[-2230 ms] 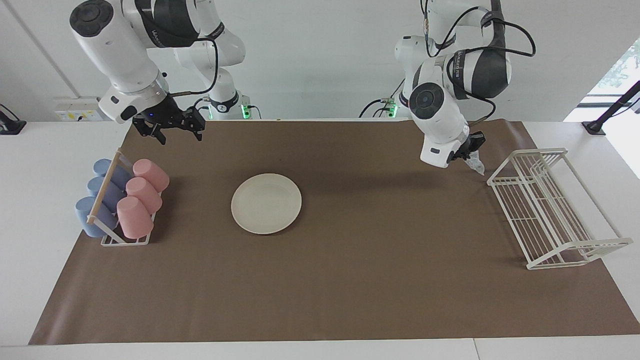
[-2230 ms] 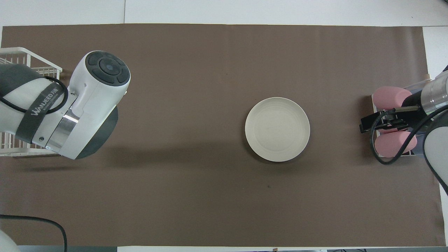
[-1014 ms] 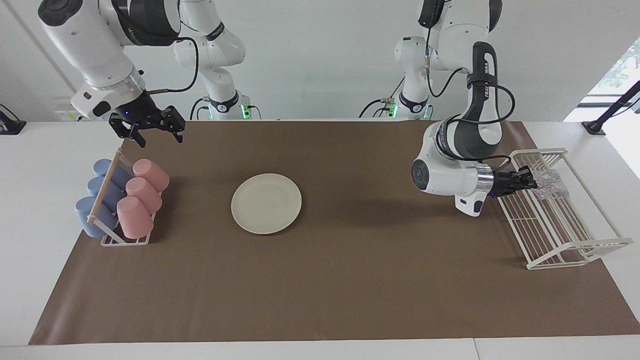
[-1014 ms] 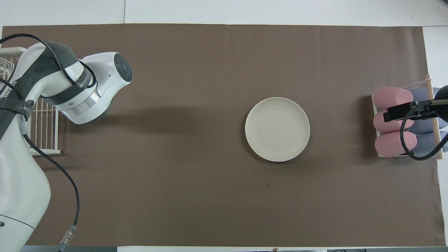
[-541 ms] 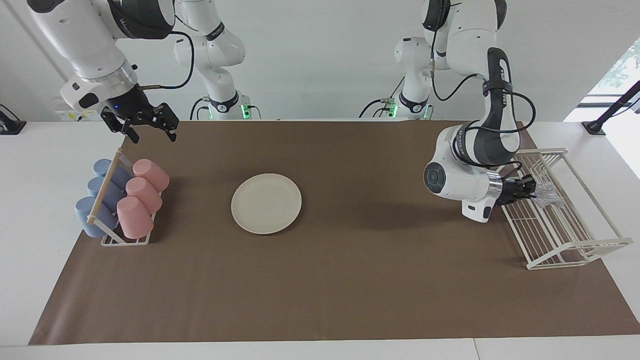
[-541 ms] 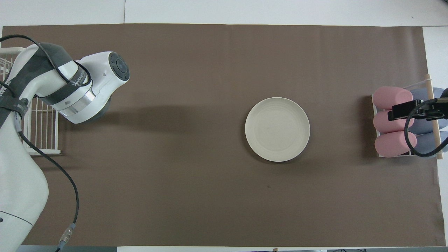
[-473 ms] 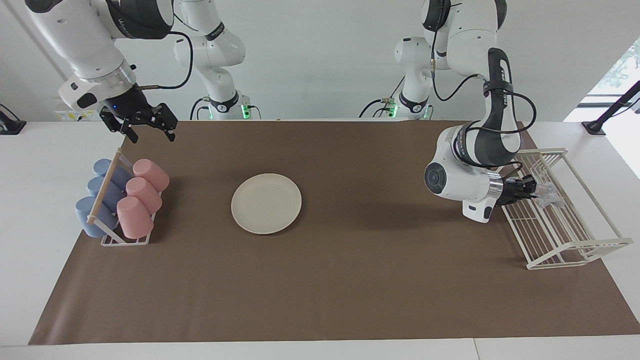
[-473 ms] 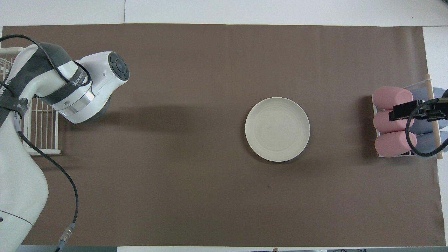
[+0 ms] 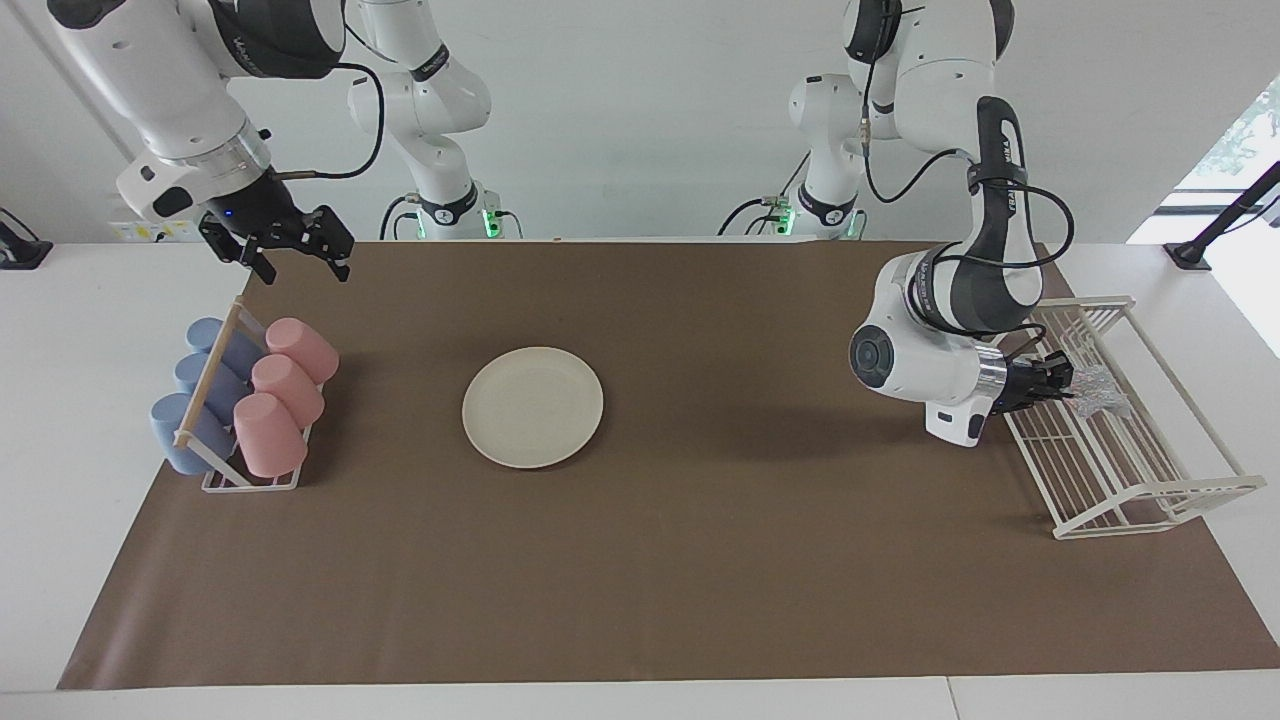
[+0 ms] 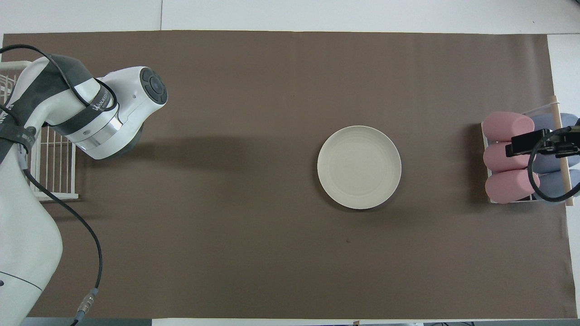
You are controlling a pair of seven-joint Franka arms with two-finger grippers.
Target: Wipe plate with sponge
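The cream plate [image 9: 532, 407] [image 10: 359, 167] lies flat on the brown mat, with nothing on it. The silvery sponge [image 9: 1098, 392] is inside the white wire rack [image 9: 1080, 305], right at the tip of my left gripper [image 9: 1060, 377], which reaches sideways into the rack. I cannot tell whether the gripper holds the sponge. In the overhead view the left arm's wrist hides both of them. My right gripper [image 9: 305, 268] hangs open and holds nothing, and in the overhead view it shows above the cup rack.
A holder with pink cups [image 9: 285, 385] [image 10: 507, 158] and blue cups [image 9: 200, 400] stands at the right arm's end of the table. The wire rack [image 10: 54, 158] stands at the left arm's end. The brown mat [image 9: 700, 560] covers most of the table.
My left gripper swung the sponge from above the mat into the wire rack and lowered it there. The right arm drew back and rose a little. In the last half second almost nothing moved.
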